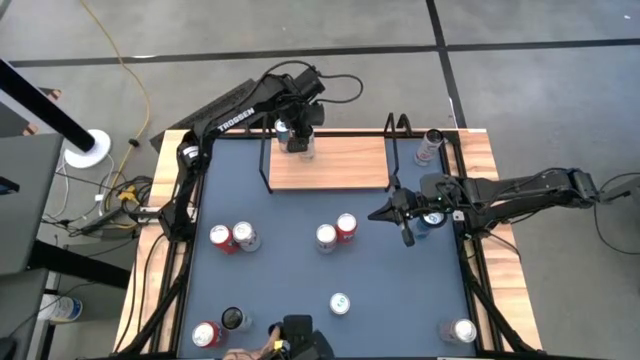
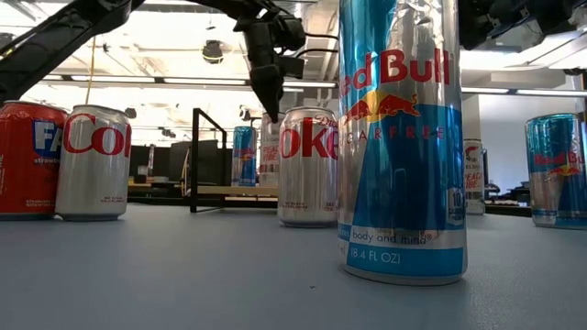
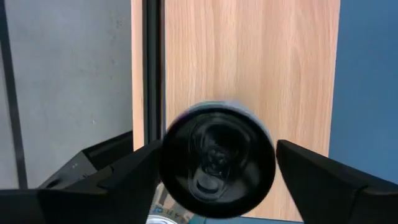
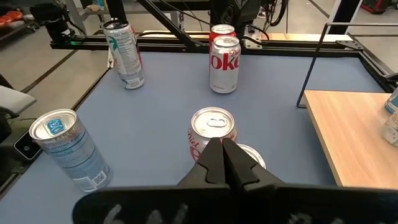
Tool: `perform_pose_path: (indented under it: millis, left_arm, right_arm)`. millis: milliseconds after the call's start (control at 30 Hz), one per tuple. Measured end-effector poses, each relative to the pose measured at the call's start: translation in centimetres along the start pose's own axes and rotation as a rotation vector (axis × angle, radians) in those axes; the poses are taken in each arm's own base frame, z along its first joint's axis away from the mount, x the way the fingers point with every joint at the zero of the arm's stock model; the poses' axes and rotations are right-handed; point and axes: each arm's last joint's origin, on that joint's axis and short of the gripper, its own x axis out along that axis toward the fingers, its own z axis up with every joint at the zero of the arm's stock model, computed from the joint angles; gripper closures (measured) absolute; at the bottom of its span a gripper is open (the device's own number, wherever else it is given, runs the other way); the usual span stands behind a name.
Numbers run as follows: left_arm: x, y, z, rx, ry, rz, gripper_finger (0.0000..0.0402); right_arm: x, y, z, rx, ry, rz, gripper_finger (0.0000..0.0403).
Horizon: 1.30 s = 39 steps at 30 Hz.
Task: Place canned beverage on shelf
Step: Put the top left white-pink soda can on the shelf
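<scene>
Can on shelf, release under way.
Left fingers stand parted either side of the upright can at the shelf's far left corner, so placement looks nearly done; backing away remains. Right gripper, fingers closed and empty, waits over the worktop.

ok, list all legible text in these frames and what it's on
"TROSSEN": left arm.
"Red Bull", "SUGARFREE", "8.4 FL OZ": tall blue can, first letter cut off.
"Coke": silver can; partly on silver can.
"oke": can.
Small print on the other cans is unreadable.
</scene>
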Motion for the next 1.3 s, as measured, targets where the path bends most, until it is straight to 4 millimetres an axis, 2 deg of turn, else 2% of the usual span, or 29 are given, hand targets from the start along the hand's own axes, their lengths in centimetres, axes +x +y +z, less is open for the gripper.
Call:
perform_pose_path:
  millis: [133,300,533,767,900,1033,1167,1300]
  left_arm:
    - [0.0,0.1,0.1,0.000,-0.011,0.006,0.0070]
    - [-0.6,0.1,0.2,0.011,0.007,0.068,0.0065]
    - [-3.1,0.2,1.0,0.010,-0.111,0.070,0.0064]
    - [-5.9,-1.0,0.2,-0.012,-0.095,0.051,0.0067]
    - [-6.5,-1.1,0.0,-0.037,-0.105,0.035,0.0104]
    - [-6.4,-0.7,0.2,-0.089,-0.113,0.083,0.0180]
    - [-6.0,-0.1,0.3,-0.159,-0.150,0.059,0.0253]
    - [-5.6,0.0,0.8,-0.169,-0.198,0.080,0.0267]
  right_arm:
    - [0.0,0.0,0.0,0.000,0.000,0.000,0.0403]
    - [0.0,0.0,0.0,-0.004,0.000,0.000,0.0403]
    - [0.0,0.0,0.0,-0.002,0.000,0.000,0.0403]
    - [0.0,0.0,0.0,0.000,0.000,0.000,0.0403]
    - [0.0,0.0,0.0,0.000,0.000,0.000,0.0403]
    - [0.0,0.0,0.0,0.000,0.000,0.001,0.0403]
    - [0.0,0.0,0.0,0.000,0.000,0.002,0.0403]
    - [0.0,0.0,0.0,0.001,0.000,0.002,0.0403]
